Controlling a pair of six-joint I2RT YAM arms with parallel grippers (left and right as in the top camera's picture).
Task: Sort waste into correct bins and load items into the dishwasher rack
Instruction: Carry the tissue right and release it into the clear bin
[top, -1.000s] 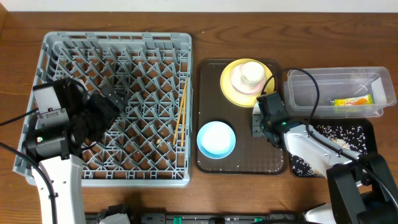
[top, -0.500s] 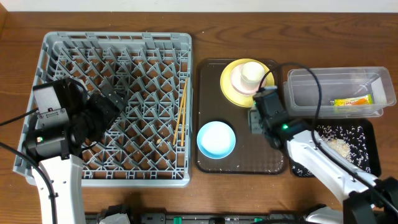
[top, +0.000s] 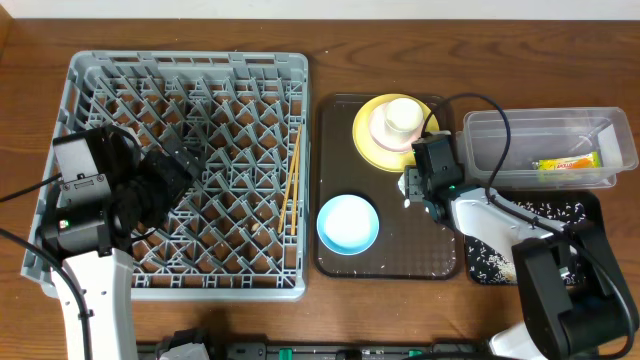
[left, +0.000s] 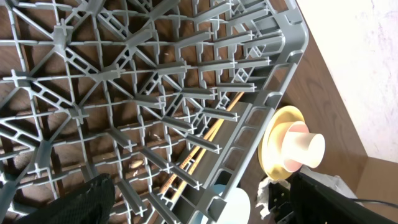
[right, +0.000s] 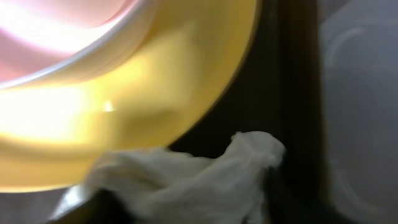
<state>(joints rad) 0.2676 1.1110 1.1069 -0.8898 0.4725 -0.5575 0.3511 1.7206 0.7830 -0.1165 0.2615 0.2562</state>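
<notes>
The crumpled white tissue (right: 186, 180) lies on the dark-brown serving tray (top: 335, 120), just below the yellow plate (top: 368, 148). My right gripper (top: 413, 186) is down on it, and the tissue fills the gap between its dark fingers; the wrist view is too blurred to show whether they pinch it. A white cup (top: 402, 118) stands on the plate. The light-blue dish (top: 348, 222) sits lower on the same tray. My left gripper (top: 168, 172) hovers open and holding nothing over the grey rack (top: 90, 70). The chopsticks (top: 293, 180) lie along the rack's right side.
To the right, a clear tub (top: 500, 150) holds the green-and-orange wrapper (top: 567, 162). Below it, the black tray (top: 588, 212) holds rice scraps (top: 545, 232). The right arm's cable arcs over the tub's left end.
The right gripper has shifted slightly up along the plate's edge, its jaws widening then narrowing over the tissue. The plate nudged a little left. The left arm has not moved.
</notes>
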